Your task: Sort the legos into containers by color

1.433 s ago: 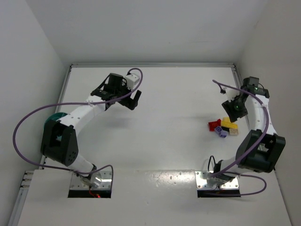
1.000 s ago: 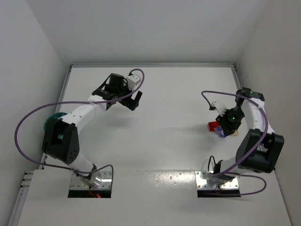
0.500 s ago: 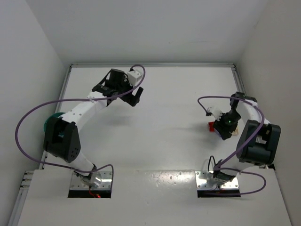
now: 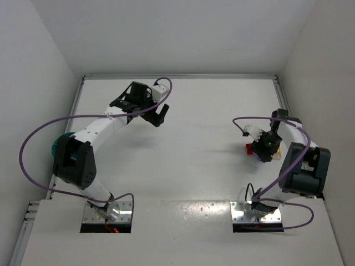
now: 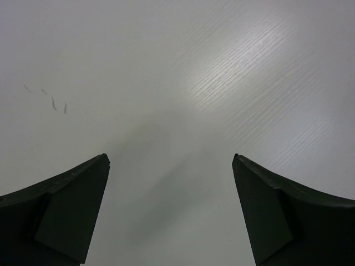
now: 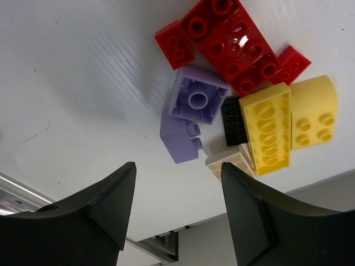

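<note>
right claw (image 6: 177, 172): released, empty, hangs over the legos (image 6: 244, 66) heaped on desk (image 6: 83, 83), likely aiming at purple brick (image 6: 194, 102) | left claw (image 5: 170, 160): released, empty, idle | teal bowl (image 4: 57, 145): far left, well apart from heap

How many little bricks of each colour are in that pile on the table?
Red bricks: 3
Purple bricks: 2
Yellow bricks: 2
Black brick: 1
Tan brick: 1
Total: 9, as far as the right wrist view shows.
</note>
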`<action>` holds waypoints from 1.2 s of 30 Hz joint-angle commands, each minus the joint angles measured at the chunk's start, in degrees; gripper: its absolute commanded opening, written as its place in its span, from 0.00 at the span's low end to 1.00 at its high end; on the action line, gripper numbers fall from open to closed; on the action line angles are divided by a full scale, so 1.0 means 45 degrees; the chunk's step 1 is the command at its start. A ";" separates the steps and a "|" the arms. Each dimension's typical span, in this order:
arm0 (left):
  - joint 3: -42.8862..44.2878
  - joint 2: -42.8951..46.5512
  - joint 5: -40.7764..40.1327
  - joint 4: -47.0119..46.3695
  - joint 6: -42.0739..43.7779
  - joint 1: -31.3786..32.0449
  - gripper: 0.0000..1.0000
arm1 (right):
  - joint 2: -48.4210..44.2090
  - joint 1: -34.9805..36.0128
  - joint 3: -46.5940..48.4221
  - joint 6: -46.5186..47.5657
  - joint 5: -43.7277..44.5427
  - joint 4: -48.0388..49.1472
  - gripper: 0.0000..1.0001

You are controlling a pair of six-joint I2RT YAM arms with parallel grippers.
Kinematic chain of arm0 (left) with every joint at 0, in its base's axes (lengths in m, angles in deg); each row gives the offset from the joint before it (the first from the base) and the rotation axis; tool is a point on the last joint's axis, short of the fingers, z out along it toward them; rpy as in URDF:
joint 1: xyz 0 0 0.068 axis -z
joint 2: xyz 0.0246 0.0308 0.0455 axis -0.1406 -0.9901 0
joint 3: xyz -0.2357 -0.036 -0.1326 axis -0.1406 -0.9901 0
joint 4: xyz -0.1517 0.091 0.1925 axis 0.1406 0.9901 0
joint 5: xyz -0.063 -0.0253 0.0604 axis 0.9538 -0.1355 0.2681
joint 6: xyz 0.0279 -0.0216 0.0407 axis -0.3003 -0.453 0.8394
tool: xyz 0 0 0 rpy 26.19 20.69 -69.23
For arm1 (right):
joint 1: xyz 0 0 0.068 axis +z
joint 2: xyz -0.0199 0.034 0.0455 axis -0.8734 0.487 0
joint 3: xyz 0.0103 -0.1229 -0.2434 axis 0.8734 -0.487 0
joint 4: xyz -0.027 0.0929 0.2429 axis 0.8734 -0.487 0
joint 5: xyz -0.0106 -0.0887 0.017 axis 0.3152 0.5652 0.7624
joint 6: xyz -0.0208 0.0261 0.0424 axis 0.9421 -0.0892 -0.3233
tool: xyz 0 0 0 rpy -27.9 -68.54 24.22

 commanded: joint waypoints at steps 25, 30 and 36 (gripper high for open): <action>0.0498 -0.0120 -0.0296 0.0007 -0.0050 0.0101 0.99 | 0.0189 0.0091 -0.1279 0.0619 0.0147 0.1813 0.47; 0.0381 -0.0120 -0.0296 0.0007 -0.0050 0.0101 0.99 | -0.0356 0.0091 -0.1281 0.0619 0.0031 0.1619 0.25; 0.0108 -0.0004 -0.0141 -0.0149 -0.0050 0.0101 0.99 | -0.1508 0.0091 -0.0539 0.0075 -0.1275 -0.0157 0.09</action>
